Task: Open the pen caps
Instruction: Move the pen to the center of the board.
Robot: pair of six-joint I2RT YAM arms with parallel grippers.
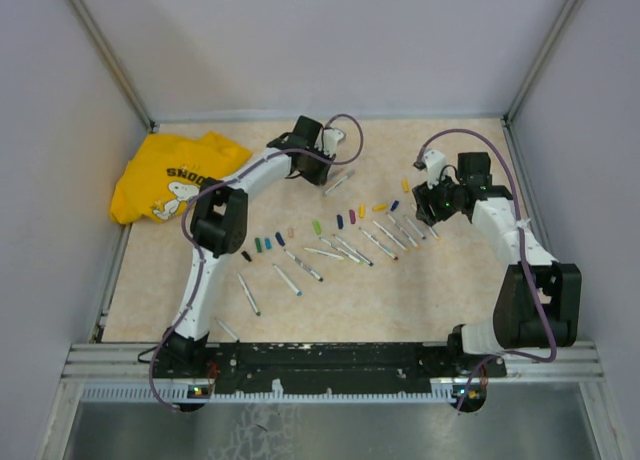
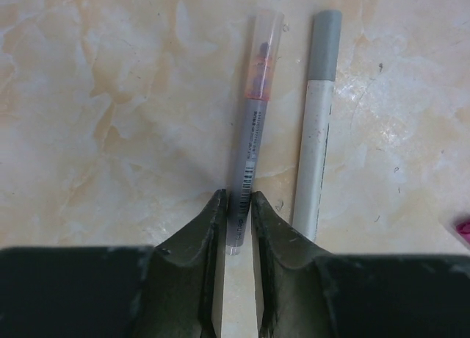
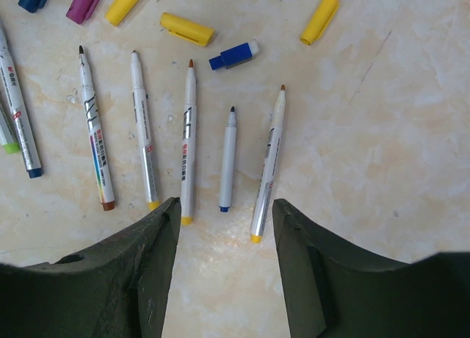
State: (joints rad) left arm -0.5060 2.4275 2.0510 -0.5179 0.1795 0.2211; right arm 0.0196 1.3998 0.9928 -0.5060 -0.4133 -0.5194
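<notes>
While the left gripper pinches the back end of a grey pen, the pen's see-through cap is still on, with the orange tip inside it. The right gripper hangs half open and holds nothing, over bare pens. Loose pen caps lie just past them on the table.

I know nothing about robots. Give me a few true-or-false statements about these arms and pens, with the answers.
1. The left gripper pinches the end of a grey plastic pen lying on the marbled table. True.
2. That pen's clear plastic cap is already off. False: it is still on.
3. The right gripper holds a white marker. False: its jaws stand open and empty above uncapped white markers.
4. Loose yellow plastic caps lie beyond those markers. True.
5. A yellow T-shirt lies in the table's far left corner. True.
</notes>
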